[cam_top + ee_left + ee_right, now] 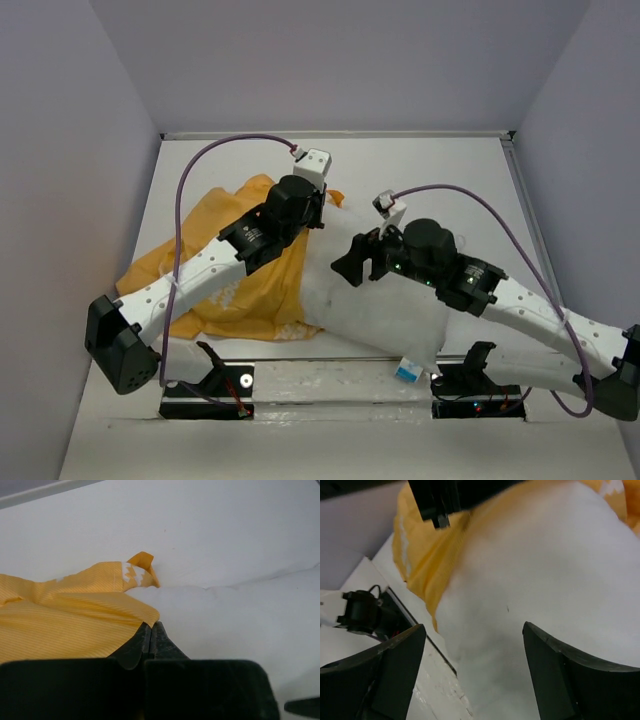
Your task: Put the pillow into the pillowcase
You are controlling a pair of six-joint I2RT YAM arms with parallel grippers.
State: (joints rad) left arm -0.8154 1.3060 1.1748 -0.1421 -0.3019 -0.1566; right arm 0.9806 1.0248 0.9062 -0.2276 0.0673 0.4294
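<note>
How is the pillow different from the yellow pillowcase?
The pillow is white; the pillowcase is orange-yellow. The pillow is fat and puffy; the pillowcase is thin and wrinkled. The left hand pinches the pillowcase's edge, while the right hand is open over the pillow, holding nothing. Both are soft cloth lying on the table, touching each other.

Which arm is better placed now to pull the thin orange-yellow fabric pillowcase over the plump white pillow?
Left. The left gripper is shut on the hem of the thin orange-yellow fabric pillowcase, beside the plump white pillow. The right gripper hangs open over the pillow, holding nothing.
</note>
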